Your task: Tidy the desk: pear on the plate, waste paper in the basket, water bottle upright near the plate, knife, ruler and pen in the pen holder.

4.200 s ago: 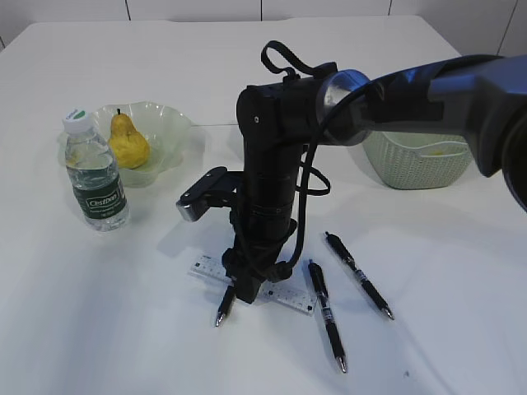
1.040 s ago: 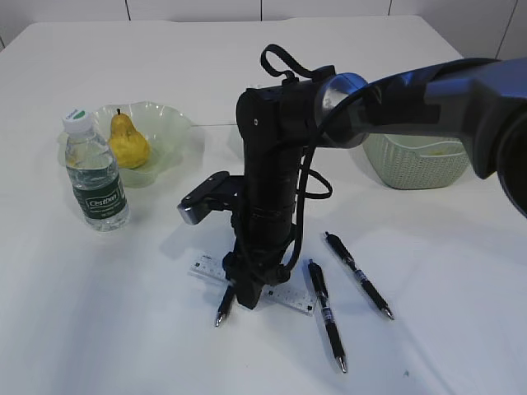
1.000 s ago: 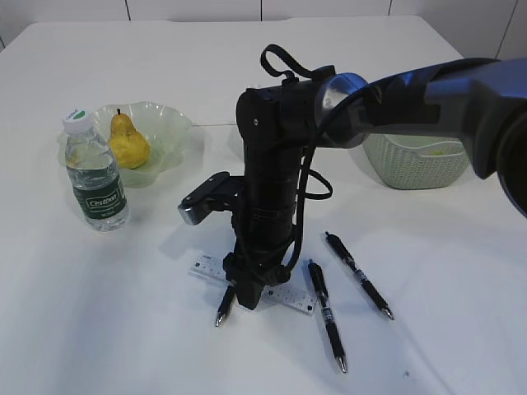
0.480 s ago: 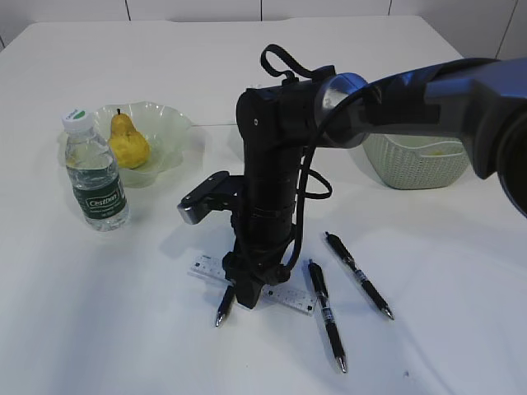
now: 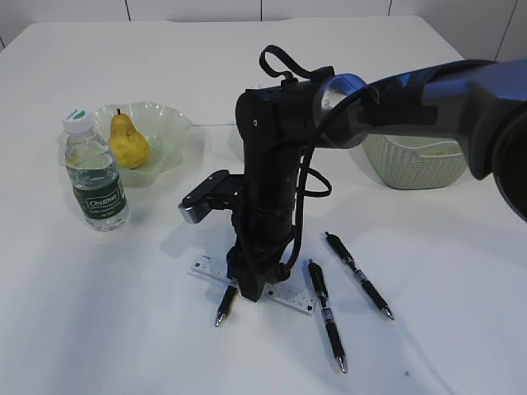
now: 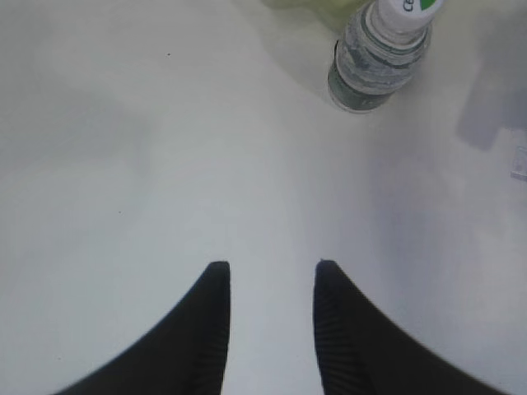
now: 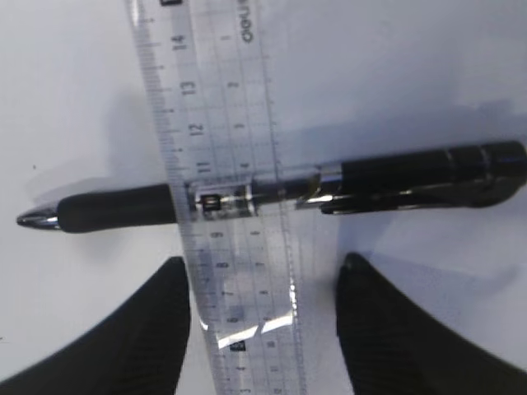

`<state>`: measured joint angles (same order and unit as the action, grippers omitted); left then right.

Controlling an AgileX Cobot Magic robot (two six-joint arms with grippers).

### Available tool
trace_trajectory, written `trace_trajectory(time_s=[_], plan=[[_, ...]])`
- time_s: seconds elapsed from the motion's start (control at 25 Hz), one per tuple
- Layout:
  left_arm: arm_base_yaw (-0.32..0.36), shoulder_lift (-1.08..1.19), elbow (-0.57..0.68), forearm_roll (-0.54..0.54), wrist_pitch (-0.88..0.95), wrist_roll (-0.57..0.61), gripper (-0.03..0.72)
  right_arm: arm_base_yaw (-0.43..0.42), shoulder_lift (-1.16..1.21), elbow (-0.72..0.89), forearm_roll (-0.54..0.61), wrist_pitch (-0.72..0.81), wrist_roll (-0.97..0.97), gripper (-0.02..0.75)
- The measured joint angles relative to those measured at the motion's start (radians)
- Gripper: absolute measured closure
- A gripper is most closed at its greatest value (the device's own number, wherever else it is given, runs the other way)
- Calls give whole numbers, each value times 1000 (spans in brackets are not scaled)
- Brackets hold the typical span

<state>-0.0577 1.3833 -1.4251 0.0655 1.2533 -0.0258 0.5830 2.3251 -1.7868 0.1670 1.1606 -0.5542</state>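
The right end effector (image 7: 263,317) has narrowed its jaws, which now straddle the clear ruler (image 7: 226,189) without yet pinching it. The ruler lies on the surface (image 5: 123,329) across a black pen (image 7: 272,196), so a pickup looks imminent. The left end effector (image 6: 268,317) hangs partly open and empty near the water bottle (image 6: 380,53).

On the surface (image 5: 123,329), the plate (image 5: 169,132) sits at the upper left of the frame with the pear (image 5: 128,141) in it. The water bottle (image 5: 95,177) stands upright just in front of the plate, on its left side. The basket (image 5: 412,164) sits at the right. The ruler (image 5: 292,298) lies in the lower middle, on top of one pen (image 5: 224,306). Two more pens (image 5: 328,317) lie to its right, side by side and apart. The right end effector (image 5: 249,296) stands over the ruler.
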Motion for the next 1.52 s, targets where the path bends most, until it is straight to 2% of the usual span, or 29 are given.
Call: trace_trajectory(time_s=[0.24,0.48,1.52], plan=[[0,0,0,0,0,0,449,0,2,0,2,6,-2,365],[0,0,0,0,0,0,449,0,2,0,3,6,-3,428],[0,0,0,0,0,0,449,0,18,-37,44,53,33,437]])
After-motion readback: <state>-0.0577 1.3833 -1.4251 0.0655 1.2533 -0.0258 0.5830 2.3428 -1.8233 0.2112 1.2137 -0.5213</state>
